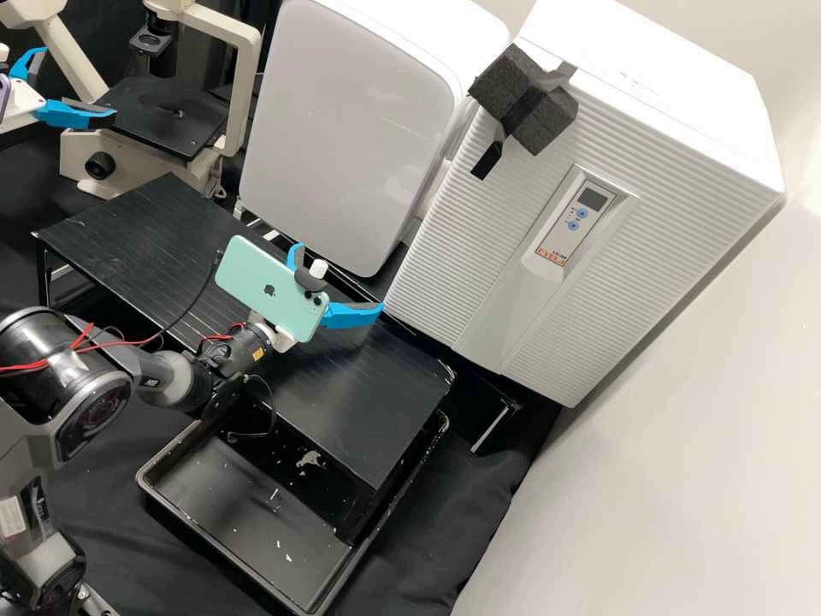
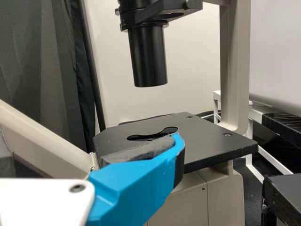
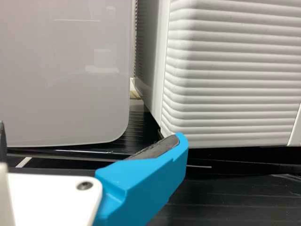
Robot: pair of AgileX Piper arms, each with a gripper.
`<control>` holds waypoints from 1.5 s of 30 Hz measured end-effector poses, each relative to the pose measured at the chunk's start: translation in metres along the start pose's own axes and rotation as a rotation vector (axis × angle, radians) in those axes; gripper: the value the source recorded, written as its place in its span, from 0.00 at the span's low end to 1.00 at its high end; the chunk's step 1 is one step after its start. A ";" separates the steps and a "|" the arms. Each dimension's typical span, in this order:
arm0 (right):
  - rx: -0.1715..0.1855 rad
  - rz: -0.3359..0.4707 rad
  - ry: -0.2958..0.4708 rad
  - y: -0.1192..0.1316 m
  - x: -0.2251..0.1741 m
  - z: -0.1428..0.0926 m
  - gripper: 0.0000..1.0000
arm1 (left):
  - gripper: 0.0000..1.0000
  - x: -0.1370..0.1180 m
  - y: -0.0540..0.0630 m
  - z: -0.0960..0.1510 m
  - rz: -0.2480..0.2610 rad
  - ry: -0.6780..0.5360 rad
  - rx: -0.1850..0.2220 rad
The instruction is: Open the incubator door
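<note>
Fingers of the right gripper (image 1: 339, 275), spread like those of the left gripper (image 1: 79, 81), hang near the far edge of the black rack (image 1: 368, 402), presumably parted for hooking the closed incubator door (image 1: 466, 248) beyond that edge's right-hand end.

Before the ribbed incubator (image 1: 462, 248), open air is lying above the black shelf (image 1: 368, 393), leaving passage. A smooth-fronted cabinet (image 1: 351, 128) is crowding the incubator's one side, a pale wall (image 1: 676, 428) the other.
</note>
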 end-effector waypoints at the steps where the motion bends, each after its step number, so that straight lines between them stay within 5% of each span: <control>1: 0.000 0.000 0.000 0.000 0.000 0.000 1.00 | 1.00 0.000 0.000 0.000 0.000 0.000 0.000; 10: 0.007 0.027 -0.013 0.009 -0.009 0.003 1.00 | 1.00 0.000 0.000 0.000 0.000 0.000 0.000; 25: 0.113 0.422 0.115 0.106 -0.029 -0.058 1.00 | 1.00 0.000 0.000 0.000 0.000 0.000 0.000; 29: 0.149 0.497 0.056 0.116 -0.021 -0.081 1.00 | 1.00 0.000 0.000 0.000 0.000 0.000 0.000; 36: 0.149 0.541 -0.029 0.123 0.001 -0.107 1.00 | 1.00 0.000 0.000 0.000 0.000 0.000 0.000; 45: 0.140 0.574 -0.138 0.131 0.021 -0.107 1.00 | 1.00 0.000 0.000 0.000 0.000 0.000 0.000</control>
